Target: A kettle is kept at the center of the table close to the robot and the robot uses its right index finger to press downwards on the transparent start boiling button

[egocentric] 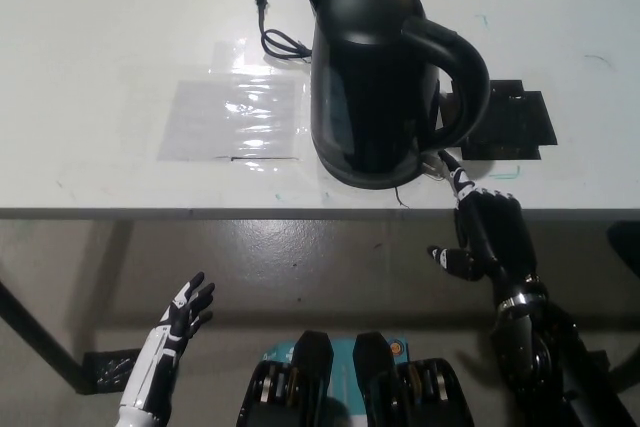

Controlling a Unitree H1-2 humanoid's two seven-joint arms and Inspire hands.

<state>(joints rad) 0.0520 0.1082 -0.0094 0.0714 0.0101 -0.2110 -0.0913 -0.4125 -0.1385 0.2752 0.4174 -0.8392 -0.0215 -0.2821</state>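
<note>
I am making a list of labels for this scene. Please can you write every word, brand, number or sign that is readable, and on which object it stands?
No readable text in the head view.
Kettle: plain black, no brand or marking visible.
Black mat behind the handle: no lettering visible.
Clear plastic sheet: only glare.
Table: a few faint green marks, not legible as characters.

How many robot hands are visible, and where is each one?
2. The white left hand hangs below the table edge at lower left; the black right hand points at the kettle base.
</note>
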